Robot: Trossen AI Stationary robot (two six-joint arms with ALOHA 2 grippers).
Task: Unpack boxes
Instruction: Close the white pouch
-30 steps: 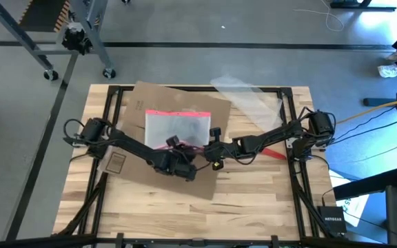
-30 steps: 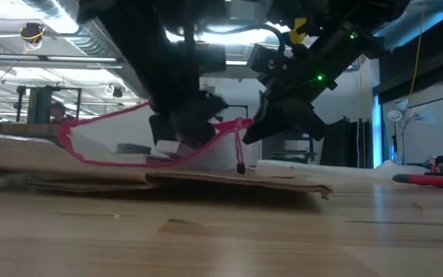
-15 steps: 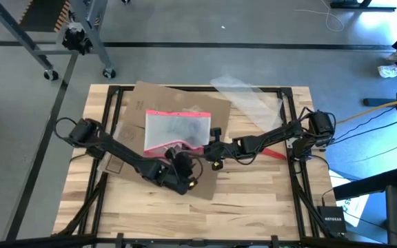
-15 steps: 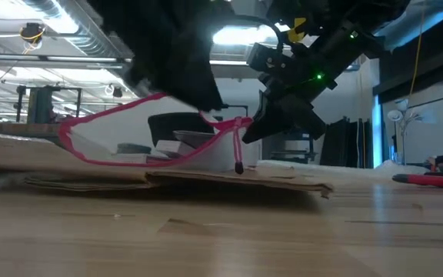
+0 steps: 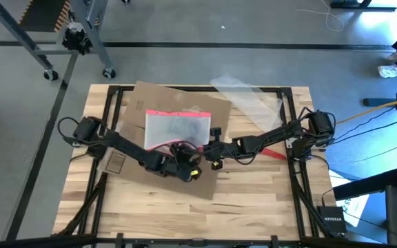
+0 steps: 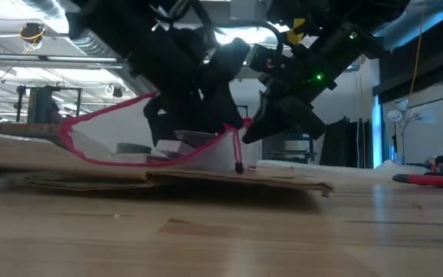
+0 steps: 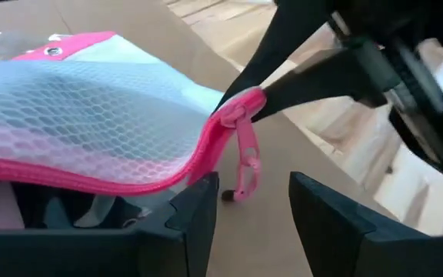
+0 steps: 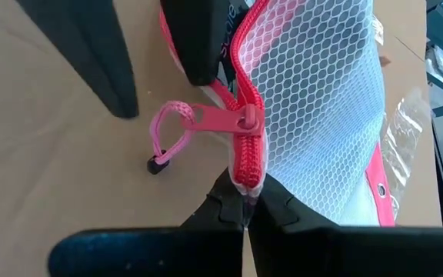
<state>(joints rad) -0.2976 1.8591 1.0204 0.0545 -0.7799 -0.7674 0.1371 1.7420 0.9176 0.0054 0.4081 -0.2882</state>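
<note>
R gripper (image 8: pixel 243 201) clamped on pouch (image 5: pixel 178 128) zip end, on flat box (image 5: pixel 160 96) | L gripper (image 7: pixel 252 204) fingers apart by zip pull (image 7: pixel 244 165) | advice: keep R firm, L nip pull squarely, draw along zip.

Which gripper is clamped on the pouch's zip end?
The right gripper, pinched shut on the pink zip end of the pouch; the left gripper stands open beside the zip pull.

near half of the bench (image 5: pixel 253 200) lies bare. the flattened cardboard box (image 5: pixel 150 103) and mesh pouch (image 5: pixel 178 129) fill the middle; both pincers crowd the pouch's zip corner (image 6: pixel 237 127), little gap between.
</note>
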